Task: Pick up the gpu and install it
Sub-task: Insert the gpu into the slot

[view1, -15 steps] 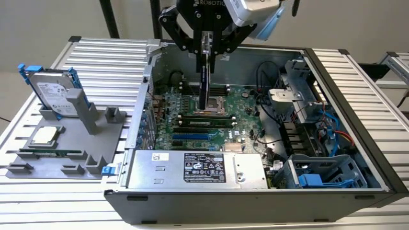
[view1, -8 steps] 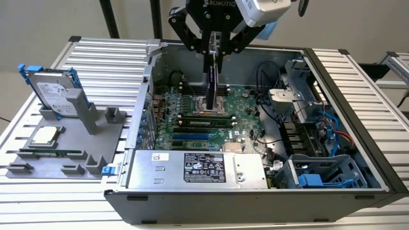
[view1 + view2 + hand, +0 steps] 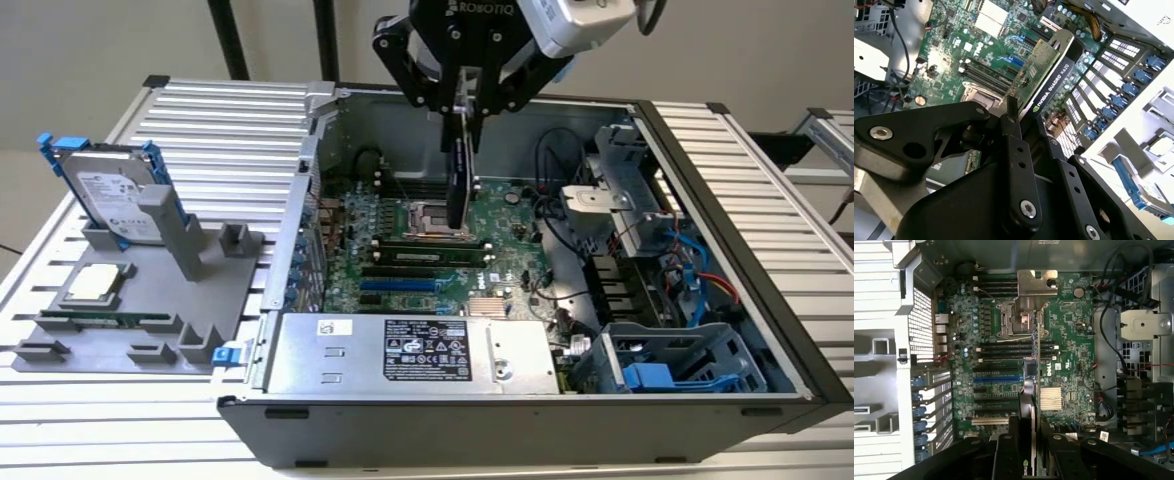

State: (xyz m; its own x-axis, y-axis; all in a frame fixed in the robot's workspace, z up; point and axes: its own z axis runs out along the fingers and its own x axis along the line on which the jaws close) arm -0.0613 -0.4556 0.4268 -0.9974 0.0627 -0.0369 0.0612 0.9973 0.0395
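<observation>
My gripper [image 3: 466,100] hangs over the open computer case [image 3: 747,250], shut on the gpu [image 3: 459,180]. The card hangs edge-on and upright from the fingers, its lower end just above the green motherboard [image 3: 400,270] near the processor socket. In the second wrist view the gpu [image 3: 1044,67] shows a green board face and a black labelled side, clamped between the fingers [image 3: 1013,131]. In the first wrist view the gpu [image 3: 1037,357] is a thin line running up from the gripper [image 3: 1030,437] to its silver bracket [image 3: 1037,282], above the expansion slots [image 3: 996,380].
A power supply [image 3: 400,352] lies along the case's near side, with a drive cage [image 3: 674,360] and cables [image 3: 701,275] on the exterior view's right. Outside, a grey fixture [image 3: 200,290] holds a hard drive [image 3: 114,195], a processor chip [image 3: 94,283] and a memory stick [image 3: 107,320].
</observation>
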